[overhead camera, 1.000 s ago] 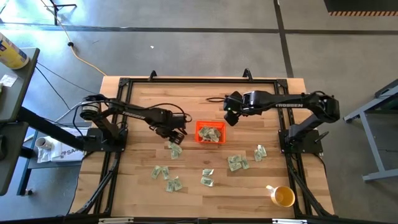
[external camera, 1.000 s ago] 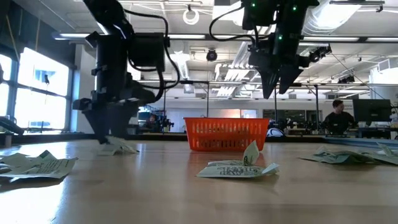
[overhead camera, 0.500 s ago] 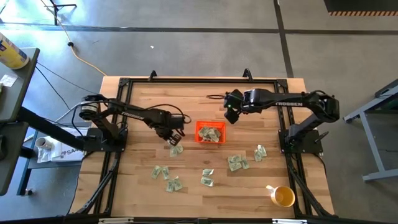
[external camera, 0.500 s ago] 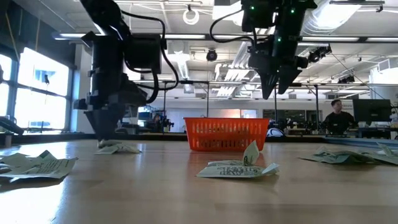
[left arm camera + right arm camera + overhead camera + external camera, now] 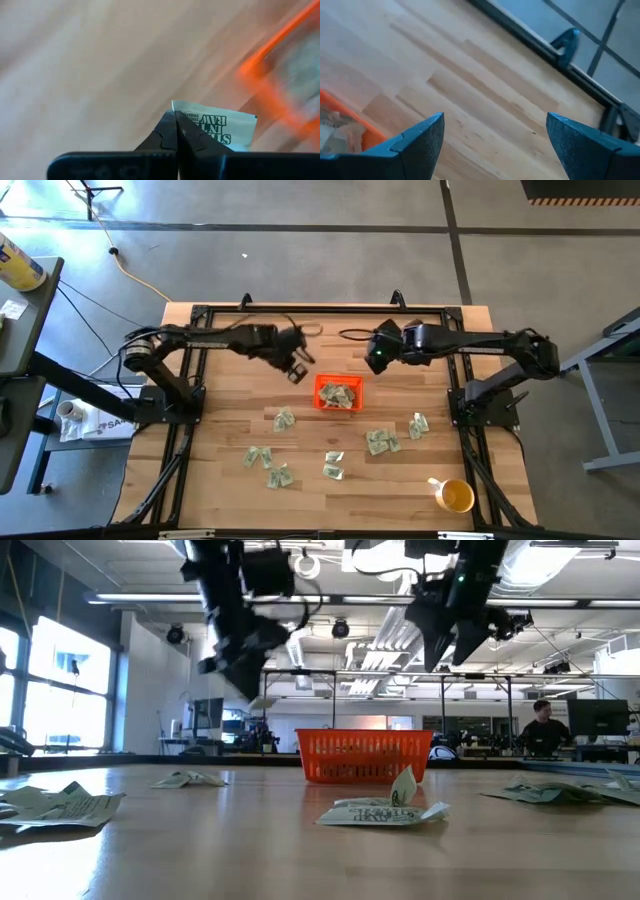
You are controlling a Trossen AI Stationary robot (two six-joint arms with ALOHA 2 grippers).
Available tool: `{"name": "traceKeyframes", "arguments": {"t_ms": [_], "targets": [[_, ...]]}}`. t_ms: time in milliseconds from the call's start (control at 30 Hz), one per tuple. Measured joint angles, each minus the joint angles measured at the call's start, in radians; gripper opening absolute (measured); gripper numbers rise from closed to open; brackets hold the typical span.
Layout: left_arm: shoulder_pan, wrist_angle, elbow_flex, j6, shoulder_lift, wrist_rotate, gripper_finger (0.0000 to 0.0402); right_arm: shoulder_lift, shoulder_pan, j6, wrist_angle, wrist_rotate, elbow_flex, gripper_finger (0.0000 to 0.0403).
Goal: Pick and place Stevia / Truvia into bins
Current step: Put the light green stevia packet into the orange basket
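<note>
A thin pale green-and-white paper sweetener packet is pinched by one corner in the clenched left pincer, above the wooden surface beside the small orange-red plastic bin. Such a shallow hold could let it slip before the bin. The right pincer is held released behind the bin.

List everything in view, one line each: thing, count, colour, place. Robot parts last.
Orange bin: one, orange-red, table centre, packets inside.
Loose packets: several clusters, green-white, scattered on the wood in front of the bin.
Held packet: one, green-white, in the left gripper.
Yellow cup: one, front right corner.
Table: one, light wood, black frame.
Person: one, far background.
Left gripper: shut on the packet, raised behind the bin's left corner.
Right gripper: open, raised behind the bin's right side.
</note>
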Motion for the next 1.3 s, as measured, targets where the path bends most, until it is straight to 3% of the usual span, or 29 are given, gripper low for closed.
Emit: {"name": "traceKeyframes", "arguments": {"t_ms": [133,333,500,600,767,1000,1133,1300], "targets": [[-0.002,0.082,0.113,0.091,0.006,0.030,0.0022,-0.061,0.005,0.043,-0.073,0.010,0.000,0.0337],[-0.002,0.236,0.163,0.131,0.092,0.231,0.0022,-0.078,0.032,-0.131,-0.168,-0.222,0.000,0.0336],[-0.020,0.263,0.163,0.129,0.207,0.344,0.0024,-0.078,0.090,-0.141,-0.197,-0.311,-0.086,0.0337],[-0.036,0.269,0.163,0.098,0.255,0.354,0.0055,-0.078,0.101,-0.028,-0.196,-0.382,-0.188,0.0337],[-0.058,0.268,0.163,0.051,0.270,0.348,0.0154,-0.084,0.147,0.136,-0.144,-0.498,-0.337,0.0338],[-0.060,0.212,0.164,0.054,0.193,0.365,0.0263,-0.098,0.216,0.341,-0.070,-0.623,-0.449,0.0337],[-0.061,0.163,0.164,0.088,0.114,0.280,0.0284,-0.098,0.243,0.489,0.053,-0.705,-0.528,0.0338],[-0.061,0.095,0.164,0.126,0.040,0.201,0.0274,-0.098,0.285,0.662,0.159,-0.699,-0.590,0.0330]]}}
